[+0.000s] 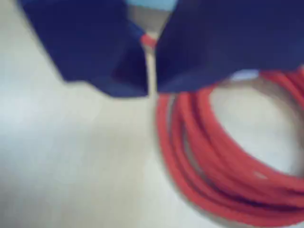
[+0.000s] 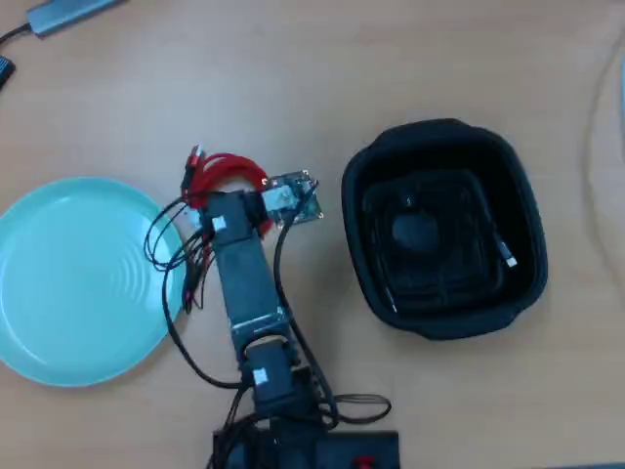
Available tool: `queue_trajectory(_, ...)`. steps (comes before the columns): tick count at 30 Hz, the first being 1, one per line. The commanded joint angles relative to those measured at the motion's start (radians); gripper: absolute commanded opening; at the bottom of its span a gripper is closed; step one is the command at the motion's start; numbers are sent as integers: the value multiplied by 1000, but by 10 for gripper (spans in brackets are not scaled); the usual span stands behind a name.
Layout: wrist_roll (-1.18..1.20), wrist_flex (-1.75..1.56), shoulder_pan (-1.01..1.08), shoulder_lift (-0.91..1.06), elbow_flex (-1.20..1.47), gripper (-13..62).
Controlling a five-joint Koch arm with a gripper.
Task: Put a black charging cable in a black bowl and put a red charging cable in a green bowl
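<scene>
The red charging cable lies as a loose coil on the table just below and right of my gripper. The two blue jaws stand almost together, with a bit of red strand showing between them higher up. From overhead, the red charging cable pokes out beyond the arm's wrist, between the two bowls, and the gripper itself is hidden under the wrist. The green bowl sits at the left with nothing in it. The black bowl sits at the right and holds the black charging cable, its silvery tip near the right wall.
The arm's loose black wires hang over the green bowl's right rim. A small green circuit board rides on the wrist. The arm's base stands at the bottom edge. A grey device lies at the top left.
</scene>
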Motion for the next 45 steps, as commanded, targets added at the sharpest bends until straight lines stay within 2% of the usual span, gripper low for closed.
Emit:
queue_trajectory(1, 17, -97, -2, 11, 15, -40)
queue_trajectory(3, 15, -167, -2, 18, 87, -8)
queue_trajectory(6, 31, -189, -5, 23, 152, 78)
queue_trajectory(16, 144, -189, 3, 20, 167, 379)
queue_trajectory(19, 150, -189, 2, 20, 156, 436)
queue_trajectory(27, 150, -199, -26, 2, 100, 436)
queue_trajectory(32, 127, -196, -64, -140, 9, 434)
queue_trajectory(39, 106, -189, -84, -242, -58, 427)
queue_trajectory(42, 124, -186, -80, -258, -51, 374)
queue_trajectory(45, 155, -186, -74, -290, -51, 265)
